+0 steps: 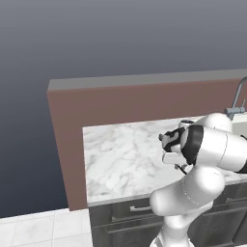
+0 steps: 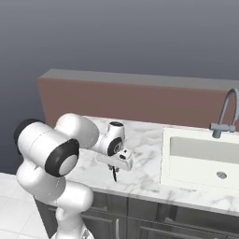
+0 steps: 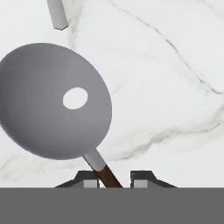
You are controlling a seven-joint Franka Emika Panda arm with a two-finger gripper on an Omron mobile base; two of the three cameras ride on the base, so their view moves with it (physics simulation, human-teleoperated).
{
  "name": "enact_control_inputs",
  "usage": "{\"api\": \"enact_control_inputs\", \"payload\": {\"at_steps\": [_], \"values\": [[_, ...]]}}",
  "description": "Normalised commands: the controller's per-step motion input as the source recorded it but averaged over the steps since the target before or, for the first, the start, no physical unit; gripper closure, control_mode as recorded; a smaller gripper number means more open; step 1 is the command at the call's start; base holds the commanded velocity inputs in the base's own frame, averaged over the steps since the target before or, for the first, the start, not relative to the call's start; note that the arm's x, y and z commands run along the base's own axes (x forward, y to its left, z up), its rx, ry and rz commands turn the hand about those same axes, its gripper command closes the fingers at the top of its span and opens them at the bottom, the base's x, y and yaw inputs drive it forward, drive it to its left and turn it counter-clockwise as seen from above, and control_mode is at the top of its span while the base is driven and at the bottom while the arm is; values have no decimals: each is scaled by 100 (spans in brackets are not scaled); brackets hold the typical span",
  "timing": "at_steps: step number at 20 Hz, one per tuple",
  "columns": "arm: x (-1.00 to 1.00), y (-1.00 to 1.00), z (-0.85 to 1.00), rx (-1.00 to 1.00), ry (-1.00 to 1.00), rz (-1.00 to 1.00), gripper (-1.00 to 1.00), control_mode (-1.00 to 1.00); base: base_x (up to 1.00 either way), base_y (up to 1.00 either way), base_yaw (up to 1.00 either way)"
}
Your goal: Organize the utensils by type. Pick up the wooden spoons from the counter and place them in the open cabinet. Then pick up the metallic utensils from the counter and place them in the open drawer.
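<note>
Grey round spoon head (image 3: 52, 100) with hole, matte metal, lies on veined white marble counter (image 3: 175, 65); dark reddish handle runs between gripper (image 3: 114, 177) fingertips, jaws narrowed beside it, grip unclear. Right base view adds sink (image 2: 200, 158), curved tap (image 2: 226, 114).

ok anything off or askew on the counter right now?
Nothing stands out. The metal spoon lies flat on the counter, its brown handle between the fingertips of the gripper. A grey utensil end lies beyond it. No spill or damage.
</note>
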Motion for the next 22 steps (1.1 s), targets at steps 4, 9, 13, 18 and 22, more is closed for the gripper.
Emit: {"api": "enact_control_inputs", "payload": {"at_steps": [4, 9, 13, 18, 22], "values": [[-34, 14, -80, -7, -20, -8, 100, -100, 0, 0, 0], [-24, 14, -60, -4, -26, -9, 100, -100, 0, 0, 0], [-24, 17, -26, 0, -35, -6, 100, -100, 0, 0, 0], [-7, 24, -2, -4, -26, -3, 100, -100, 0, 0, 0], [9, 18, 8, -7, -16, 0, 100, -100, 0, 0, 0]]}}
